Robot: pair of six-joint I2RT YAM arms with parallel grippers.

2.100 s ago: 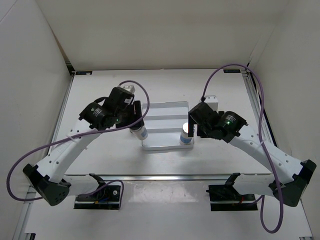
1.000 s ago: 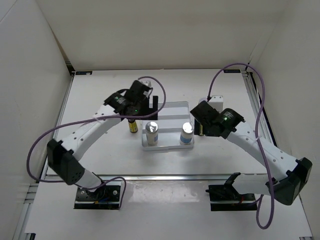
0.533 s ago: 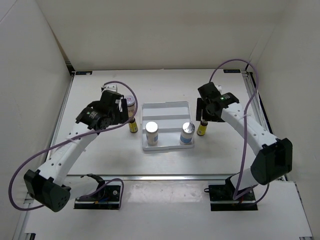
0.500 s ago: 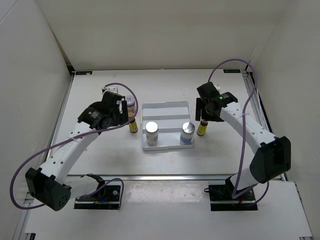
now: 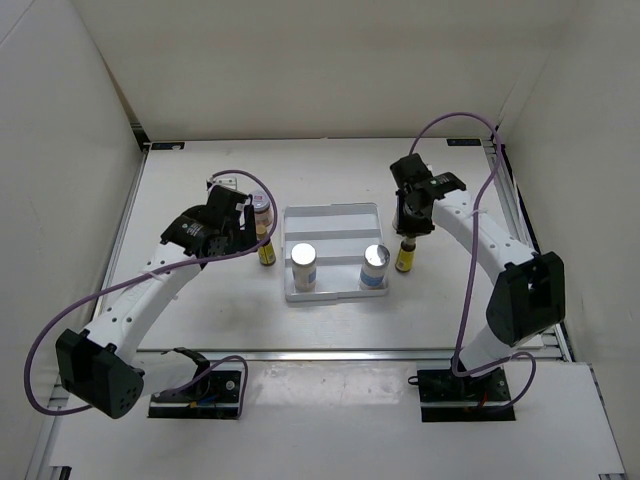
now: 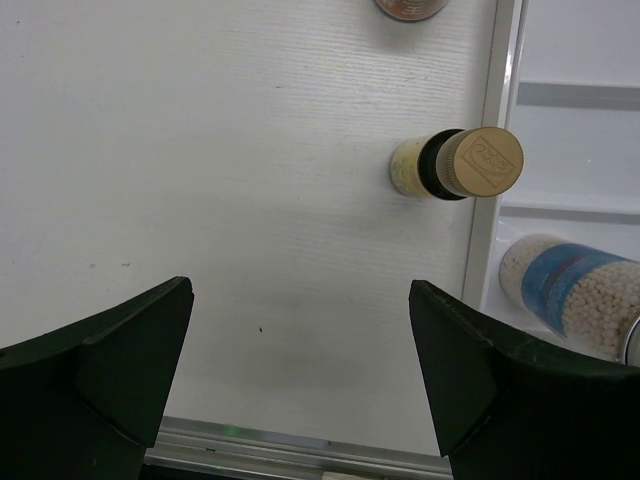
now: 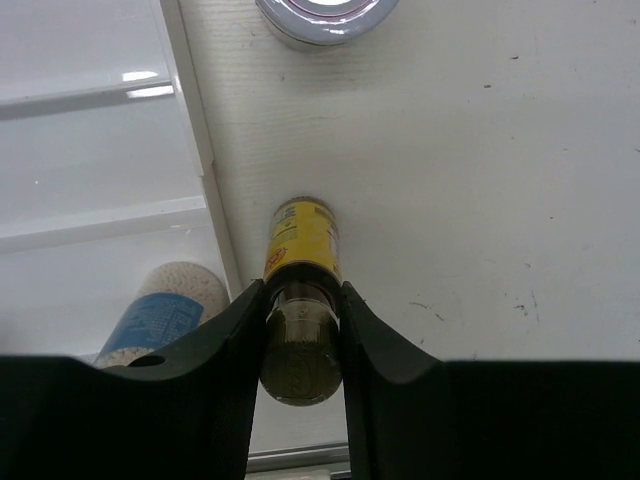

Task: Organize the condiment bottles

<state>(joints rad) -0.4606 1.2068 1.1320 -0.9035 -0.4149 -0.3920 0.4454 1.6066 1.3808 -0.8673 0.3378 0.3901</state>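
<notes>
Two white bottles with silver caps [image 5: 303, 262] [image 5: 374, 262] stand in the white ridged tray [image 5: 330, 215]. Just right of the tray stands a slim yellow bottle [image 5: 404, 260] [image 7: 302, 240], and my right gripper [image 5: 407, 238] [image 7: 302, 330] is shut on its dark cap. A second yellow bottle [image 5: 266, 250] [image 6: 455, 165] stands against the tray's left rim, with a brownish jar [image 5: 261, 205] behind it. My left gripper [image 5: 243, 235] [image 6: 300, 340] hangs open near that bottle, holding nothing. Another jar's pale lid [image 7: 322, 12] shows beyond the gripped bottle.
The tray's rim [image 6: 490, 200] [image 7: 205, 180] runs close beside both yellow bottles. A blue-labelled white bottle [image 6: 575, 295] [image 7: 165, 305] shows inside the tray in both wrist views. White walls enclose the table on three sides, and a metal rail [image 5: 330, 352] runs along its near edge.
My right gripper has come down over the right yellow bottle and shut on its cap. The left arm has shifted slightly and its gripper stays open.
</notes>
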